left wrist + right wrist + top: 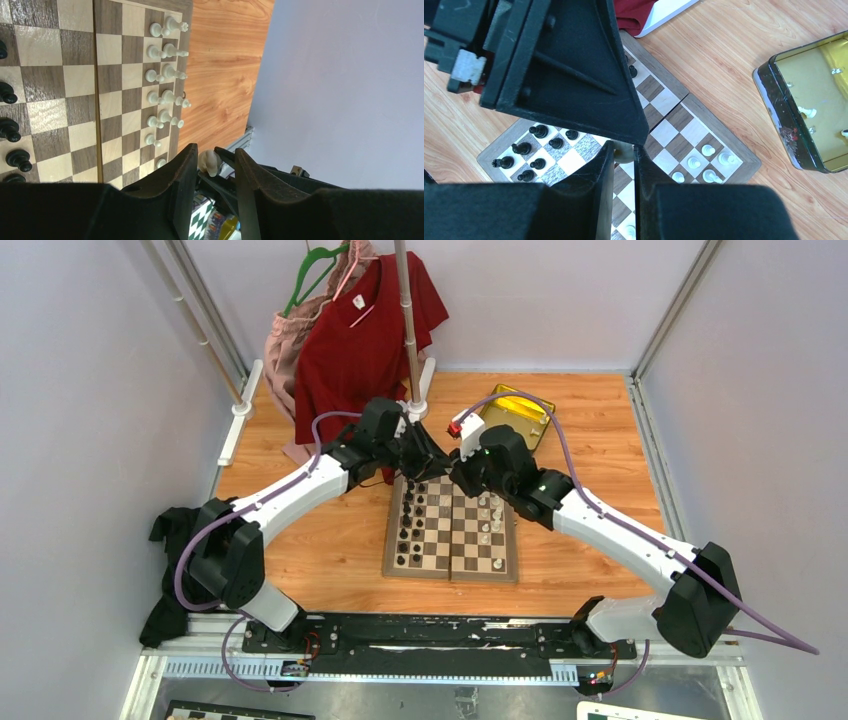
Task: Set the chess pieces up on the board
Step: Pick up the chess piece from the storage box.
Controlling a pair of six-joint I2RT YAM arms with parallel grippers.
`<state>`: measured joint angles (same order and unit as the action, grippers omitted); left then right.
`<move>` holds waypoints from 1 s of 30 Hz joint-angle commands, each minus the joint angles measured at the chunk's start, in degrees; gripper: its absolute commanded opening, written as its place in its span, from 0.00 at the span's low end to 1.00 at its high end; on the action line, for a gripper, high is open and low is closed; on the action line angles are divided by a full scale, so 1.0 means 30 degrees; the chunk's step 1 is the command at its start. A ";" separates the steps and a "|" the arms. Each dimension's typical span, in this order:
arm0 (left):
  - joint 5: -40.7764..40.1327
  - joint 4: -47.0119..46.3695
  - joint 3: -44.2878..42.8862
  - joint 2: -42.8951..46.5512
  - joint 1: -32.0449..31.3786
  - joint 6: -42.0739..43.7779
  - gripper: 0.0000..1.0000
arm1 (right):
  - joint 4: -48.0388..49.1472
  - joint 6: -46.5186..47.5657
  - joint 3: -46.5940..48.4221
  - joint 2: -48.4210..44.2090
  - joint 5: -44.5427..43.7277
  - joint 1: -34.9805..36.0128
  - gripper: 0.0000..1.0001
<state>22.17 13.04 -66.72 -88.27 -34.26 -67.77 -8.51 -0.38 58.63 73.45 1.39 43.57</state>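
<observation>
Right gripper [624, 149] pinched a white chess piece [623, 154] above the board [680, 119]'s far edge, left gripper [216, 150] half-open around it; I judged a handover, needing left to close before right let go.

Wood table [330, 540] w/ board [450, 540] ctr, gold tin [525, 410] behind; rack base [418, 408] prob too

Both arms angled inward, left tool [212, 165] and right tool [624, 155] tip to tip, right jaws nearly together.
</observation>
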 commanded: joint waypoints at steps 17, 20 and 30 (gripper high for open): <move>0.0598 -0.0809 0.0596 0.0248 -0.0404 -0.0398 0.25 | 0.0897 0.0600 -0.0419 -0.0034 -0.1244 0.0549 0.00; 0.0448 -0.0529 0.0647 0.0404 -0.0406 -0.0247 0.30 | 0.0936 0.0539 -0.0414 -0.0177 -0.1488 0.0562 0.00; 0.0220 -0.0050 0.0604 0.0531 -0.0440 0.0367 0.32 | 0.0905 0.0534 -0.0245 -0.0191 -0.1929 0.0593 0.00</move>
<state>21.41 11.42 -65.43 -88.31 -34.72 -67.88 -8.34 0.71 58.17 73.67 -2.20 44.66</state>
